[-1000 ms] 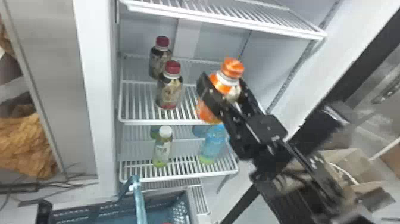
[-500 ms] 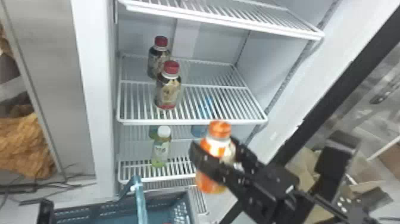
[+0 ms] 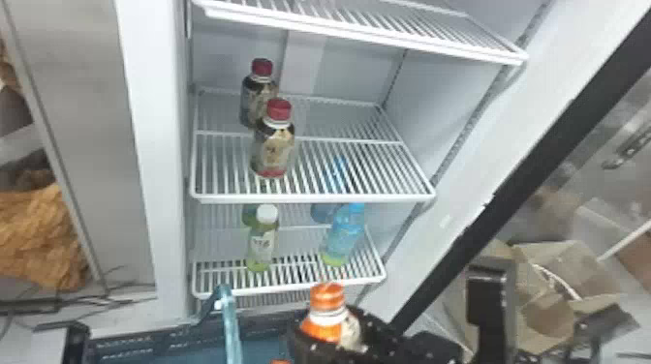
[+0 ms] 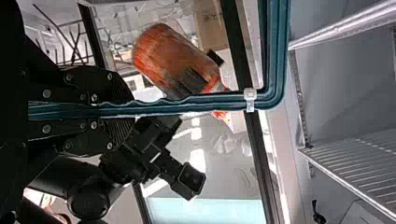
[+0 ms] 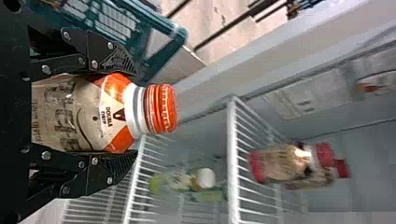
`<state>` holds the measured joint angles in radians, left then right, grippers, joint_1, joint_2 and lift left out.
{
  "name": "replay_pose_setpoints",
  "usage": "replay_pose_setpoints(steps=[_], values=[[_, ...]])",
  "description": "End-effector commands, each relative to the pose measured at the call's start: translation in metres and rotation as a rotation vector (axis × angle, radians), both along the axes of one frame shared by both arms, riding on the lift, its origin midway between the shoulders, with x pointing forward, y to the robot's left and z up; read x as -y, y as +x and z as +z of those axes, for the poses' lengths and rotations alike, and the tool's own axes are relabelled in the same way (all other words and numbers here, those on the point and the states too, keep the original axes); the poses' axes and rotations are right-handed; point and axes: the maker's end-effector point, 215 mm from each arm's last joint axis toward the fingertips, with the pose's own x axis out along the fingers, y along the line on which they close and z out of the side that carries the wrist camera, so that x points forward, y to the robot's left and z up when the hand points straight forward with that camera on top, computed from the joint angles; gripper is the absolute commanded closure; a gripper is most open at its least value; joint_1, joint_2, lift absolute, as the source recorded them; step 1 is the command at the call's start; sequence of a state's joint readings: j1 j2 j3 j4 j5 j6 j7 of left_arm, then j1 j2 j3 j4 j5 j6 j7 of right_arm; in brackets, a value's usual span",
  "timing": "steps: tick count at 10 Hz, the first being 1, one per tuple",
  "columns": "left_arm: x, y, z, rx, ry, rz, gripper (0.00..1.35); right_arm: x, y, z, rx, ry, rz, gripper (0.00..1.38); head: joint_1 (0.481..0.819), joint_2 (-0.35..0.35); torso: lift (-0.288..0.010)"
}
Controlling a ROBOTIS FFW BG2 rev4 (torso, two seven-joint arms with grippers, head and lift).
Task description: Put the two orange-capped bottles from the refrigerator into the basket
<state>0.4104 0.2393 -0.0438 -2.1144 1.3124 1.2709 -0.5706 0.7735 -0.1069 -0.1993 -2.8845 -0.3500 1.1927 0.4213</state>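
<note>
Right claw (image 5: 132,115): parted to the bottle's width; both fingers grip its sides below the neck.
Orange-capped bottle (image 5: 84,114): held about upright, cap up, at the near side, outside the refrigerator (image 3: 160,159) and just right of the basket's open middle.
Left claw (image 4: 132,108): closed on the handle (image 4: 187,106).
Basket (image 3: 145,342): near left, in front of the refrigerator.
Orange cap (image 3: 281,361): at the basket; probably the other required bottle, already loaded.
Refrigerator shelves: two red-capped bottles (image 3: 273,140) above; white-capped bottle (image 3: 263,242) and blue bottle (image 3: 345,232) below. Leave in place.
Basket loading: judged the final transfer. Move the bottle left over the basket, clear the rim and handle, lower until supported, then release.
Basket caution: contact with the loaded bottle could tip either one.
</note>
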Motion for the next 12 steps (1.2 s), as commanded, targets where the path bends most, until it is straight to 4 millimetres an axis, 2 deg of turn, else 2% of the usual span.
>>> replay_pose_setpoints(steps=[1, 4, 5, 6, 9, 12], values=[[0.000, 0.000, 0.000, 0.000, 0.000, 0.000, 1.20, -0.015, -0.009, -0.018, -0.072, 0.049, 0.052, 0.73, 0.695, -0.350, -0.040], [0.000, 0.000, 0.000, 0.000, 0.000, 0.000, 1.20, -0.027, -0.017, -0.039, -0.150, 0.076, 0.094, 0.73, 0.695, -0.350, -0.040], [0.000, -0.001, 0.000, -0.002, 0.000, 0.000, 1.20, -0.027, -0.015, -0.045, -0.160, 0.082, 0.096, 0.66, 0.695, -0.350, -0.040], [-0.001, 0.000, -0.001, -0.002, 0.001, 0.001, 1.20, -0.028, -0.010, -0.050, -0.159, 0.100, 0.103, 0.45, 0.695, -0.350, -0.040], [-0.001, 0.001, 0.000, 0.000, 0.000, 0.006, 1.20, -0.030, 0.002, -0.045, -0.109, 0.118, 0.105, 0.09, 0.695, -0.339, -0.040], [-0.001, 0.001, -0.001, -0.003, 0.001, 0.006, 1.20, -0.019, 0.033, -0.007, 0.091, 0.107, 0.058, 0.09, 0.695, -0.327, -0.040]])
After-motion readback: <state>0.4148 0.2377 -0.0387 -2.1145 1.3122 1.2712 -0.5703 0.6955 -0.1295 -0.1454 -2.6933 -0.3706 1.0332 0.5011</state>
